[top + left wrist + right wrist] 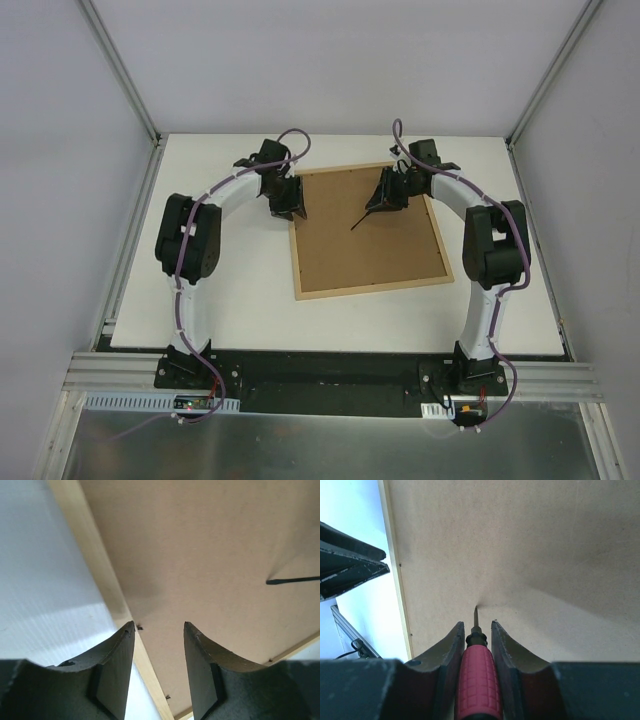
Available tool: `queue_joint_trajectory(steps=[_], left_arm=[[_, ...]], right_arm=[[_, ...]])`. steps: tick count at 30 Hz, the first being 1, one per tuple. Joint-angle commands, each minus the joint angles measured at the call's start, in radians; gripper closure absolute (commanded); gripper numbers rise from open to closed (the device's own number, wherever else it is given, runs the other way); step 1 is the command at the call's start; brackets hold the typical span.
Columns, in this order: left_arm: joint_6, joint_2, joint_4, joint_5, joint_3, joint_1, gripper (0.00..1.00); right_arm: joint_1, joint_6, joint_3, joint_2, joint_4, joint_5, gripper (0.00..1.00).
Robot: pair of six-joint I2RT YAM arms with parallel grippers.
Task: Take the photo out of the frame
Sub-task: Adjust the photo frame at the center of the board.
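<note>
White tabletop (220, 300) carries the large rectangular picture frame of thin light wood (365, 250), lying face down mid-table with its brown fibreboard back uppermost; the photo is hidden beneath. Table surface shows along all four sides. Farther back, the left gripper (159, 627) hovers over the frame's left rail, jaws parted, holding nothing. The right gripper (476, 625) clamps a red-handled screwdriver (479, 680), tip at the fibreboard.

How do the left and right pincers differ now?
The left pincer is open and empty; the right pincer is shut on a red-handled screwdriver. The left pincer hangs over the wooden edge of the frame, the right pincer over its brown back. Both face the frame.
</note>
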Motion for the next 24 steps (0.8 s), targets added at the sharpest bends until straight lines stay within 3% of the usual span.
queue_joint_trajectory(steps=[1,13,24], left_arm=[[0.037,-0.001,-0.108,-0.111,0.07,-0.048,0.59],[0.088,-0.018,-0.208,-0.332,0.093,-0.079,0.59],[0.083,0.083,-0.245,-0.31,0.136,-0.11,0.6]], right_arm=[[0.015,-0.027,0.006,-0.017,-0.021,0.08,1.0],[0.021,-0.047,-0.011,-0.031,-0.02,0.088,1.0],[0.024,-0.044,-0.014,-0.023,-0.015,0.078,1.0]])
